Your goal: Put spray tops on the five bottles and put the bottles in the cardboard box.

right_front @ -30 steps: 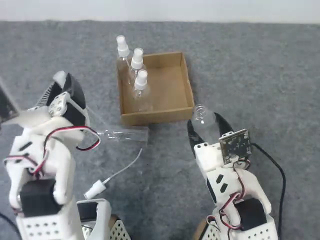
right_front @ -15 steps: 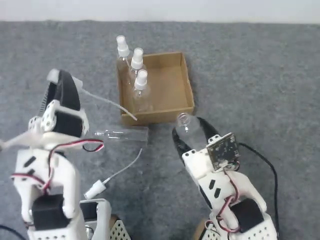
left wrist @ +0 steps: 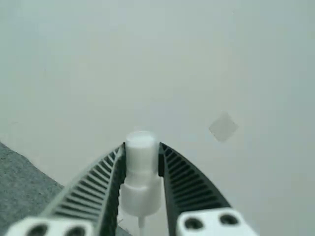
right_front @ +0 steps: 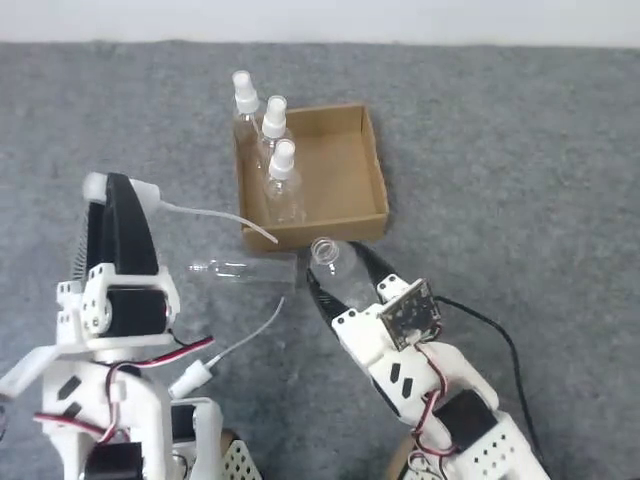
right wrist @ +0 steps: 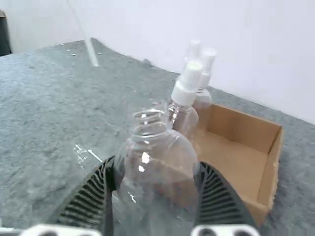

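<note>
Misalignment is the main risk: the left pincer [left wrist: 141, 147] pinches a spray top [left wrist: 141, 169] whose long thin tube [right_front: 215, 212] must enter the narrow neck of the open bottle [right wrist: 155, 162]. The right pincer [right wrist: 155, 172] clamps that bottle upright just beside the cardboard box [right_front: 375, 170]. The tube could bend or snag the box wall. 3 capped bottles [right_front: 272, 150] stand inside; 1 bare bottle [right_front: 245, 269] lies on the tabletop [right_front: 520, 150].

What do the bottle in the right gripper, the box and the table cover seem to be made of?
Held bottle: probably clear glossy plastic; it is see-through, with bright glints.
Box: brown matte cardboard, with thin folded walls.
Table cover: likely grey carpet or felt, by its fuzzy speckled look.
</note>
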